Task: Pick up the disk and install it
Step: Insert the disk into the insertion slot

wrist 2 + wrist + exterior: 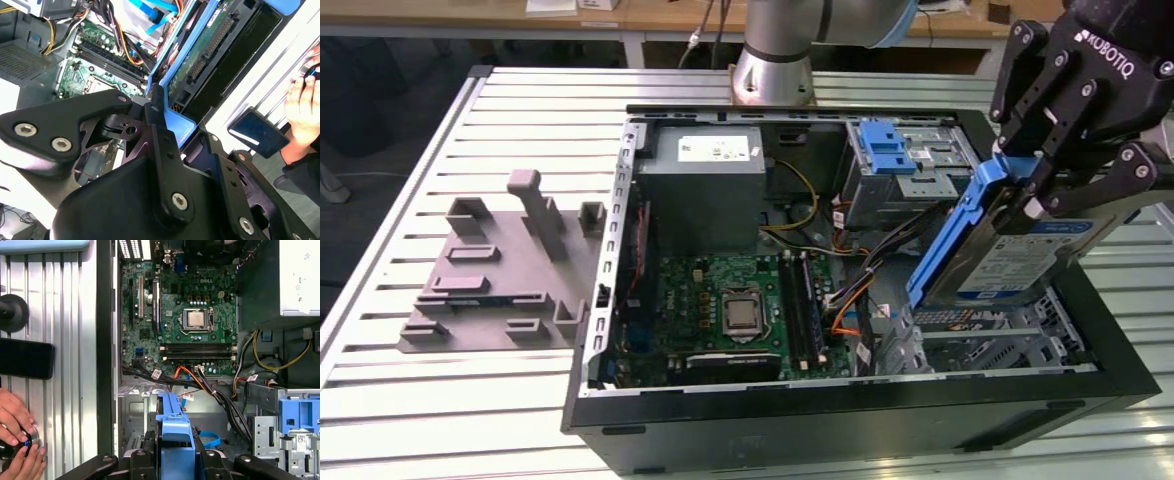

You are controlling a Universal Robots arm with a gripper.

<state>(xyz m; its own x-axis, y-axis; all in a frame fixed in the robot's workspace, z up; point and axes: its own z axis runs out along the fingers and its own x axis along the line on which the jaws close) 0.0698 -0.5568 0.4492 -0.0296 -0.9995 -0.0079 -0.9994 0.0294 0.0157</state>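
Black gripper [1051, 190] clamped on the disk [1007, 260], blue rails along its edges, held upright — over the open computer case [854, 405], at the exterior view's right.

A slatted metal table [520, 100] stands before a wooden bench [667, 15].

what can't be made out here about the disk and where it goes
- Exterior view: the gripper covers the upper end of the disk, and the disk hides much of the drive cage below it.
- Second wrist view: the gripper's body blocks where the jaws meet the disk.
- First wrist view: the hand is cut off by the edge; its fingers cover what it touches.
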